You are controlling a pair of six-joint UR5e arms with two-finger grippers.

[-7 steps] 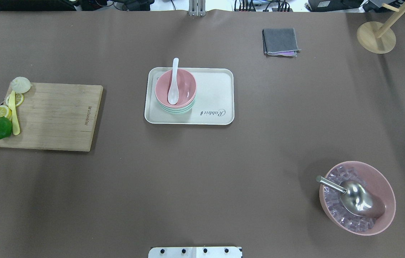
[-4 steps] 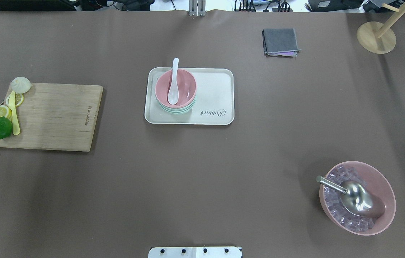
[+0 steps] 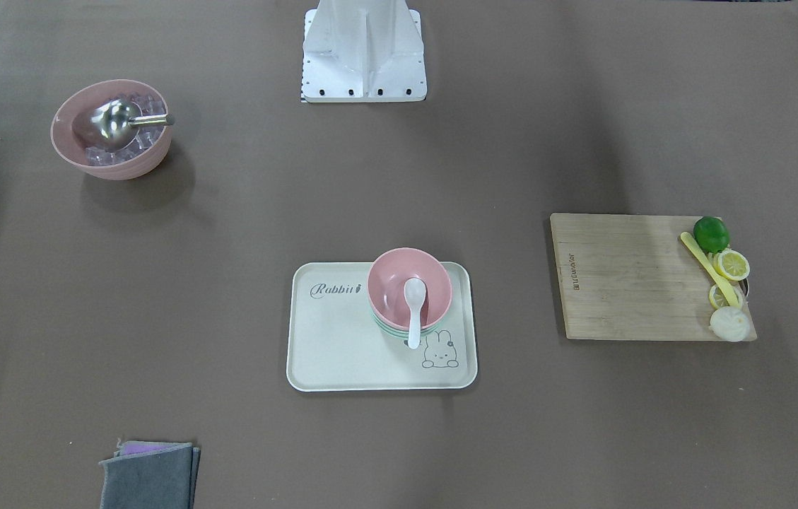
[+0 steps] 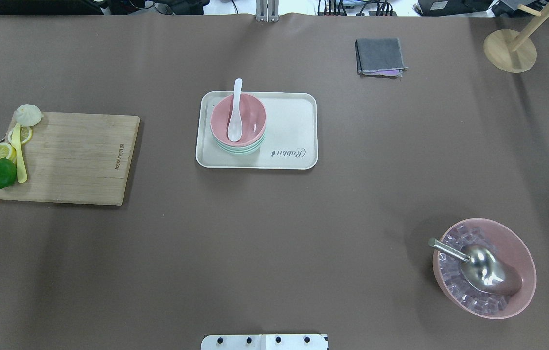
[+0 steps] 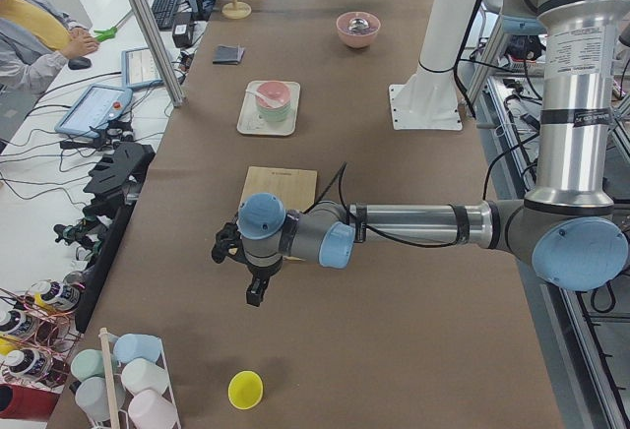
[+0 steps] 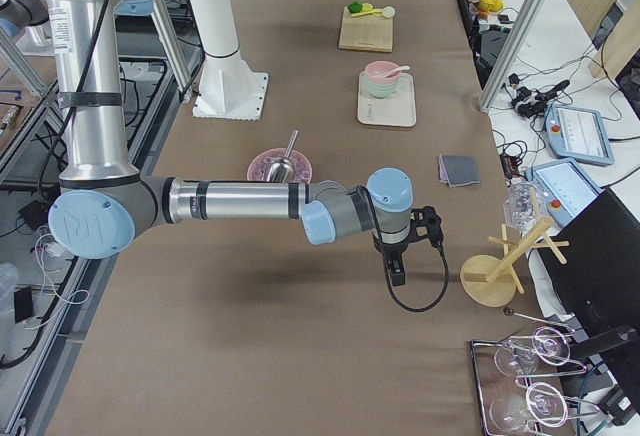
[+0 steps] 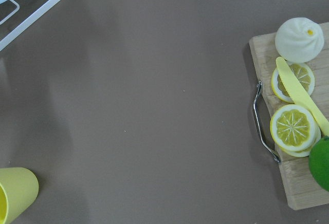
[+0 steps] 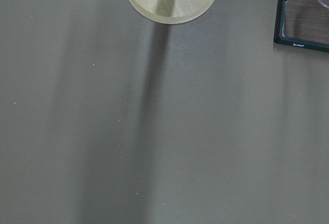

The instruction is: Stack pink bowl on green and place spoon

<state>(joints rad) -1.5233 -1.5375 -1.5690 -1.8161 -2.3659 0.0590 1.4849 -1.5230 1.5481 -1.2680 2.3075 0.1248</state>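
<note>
The pink bowl (image 4: 250,116) sits stacked on the green bowl (image 4: 241,148) at the left end of the cream tray (image 4: 293,121). The white spoon (image 4: 234,121) lies in the pink bowl with its handle over the far rim. The front view shows the same stack (image 3: 391,279) and spoon (image 3: 414,300). My left gripper (image 5: 254,296) hangs past the cutting board at the table's left end. My right gripper (image 6: 397,274) hangs near the wooden stand at the right end. Both show only in the side views, so I cannot tell whether they are open or shut.
A wooden cutting board (image 4: 75,155) with a lime (image 4: 2,173), lemon slices and a yellow knife lies at the left. A large pink bowl of ice (image 4: 517,253) with a metal scoop (image 4: 483,270) stands at the near right. A grey cloth (image 4: 380,56) and a wooden stand (image 4: 509,50) are at the far right.
</note>
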